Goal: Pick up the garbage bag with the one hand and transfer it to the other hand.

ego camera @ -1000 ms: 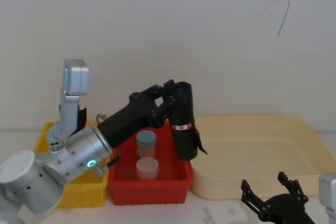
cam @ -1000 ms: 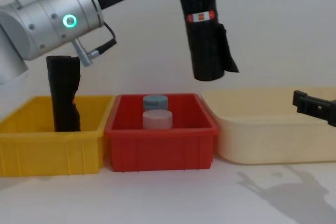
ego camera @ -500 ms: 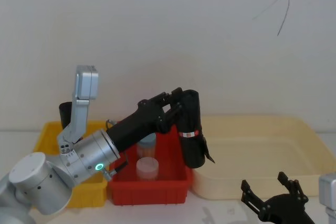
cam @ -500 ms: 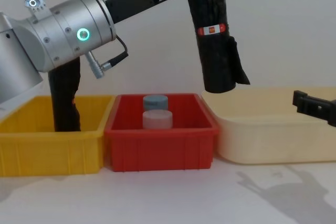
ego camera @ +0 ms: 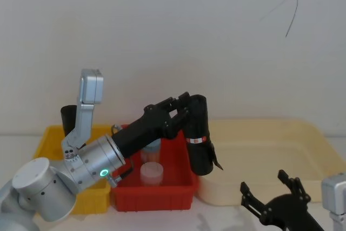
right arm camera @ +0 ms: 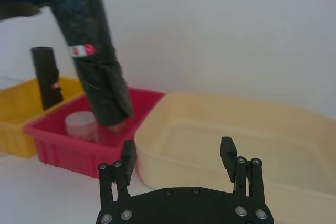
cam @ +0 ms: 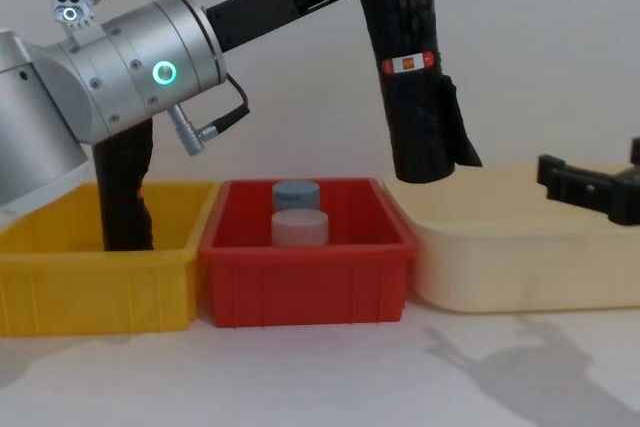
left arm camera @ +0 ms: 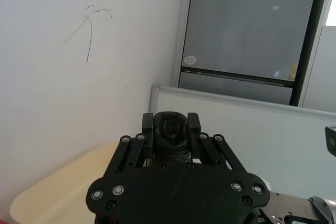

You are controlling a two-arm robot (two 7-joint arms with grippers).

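Two jars (cam: 298,229) sit in the red bin (cam: 300,282), a black roll (cam: 122,197) in the yellow bin (cam: 100,292). The left gripper (ego camera: 181,114) squeezes the garbage bag (cam: 415,97) (up high); the right gripper (right arm camera: 177,148), fingers spread, has moved closer.

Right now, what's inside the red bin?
Two lidded jars: a blue-topped jar behind a pale-topped jar. The left gripper, holding the garbage bag aloft, has its arm covering the red bin's left rear corner.

Top end of the garbage bag (cam: 415,97) was cut off by the chest view's upper edge. Print on its label band (cam: 408,63) was too small to read. The right pincer (cam: 590,172) ran past the right edge. The left arm (cam: 130,77) hid the upper part of the second black roll (cam: 122,197).
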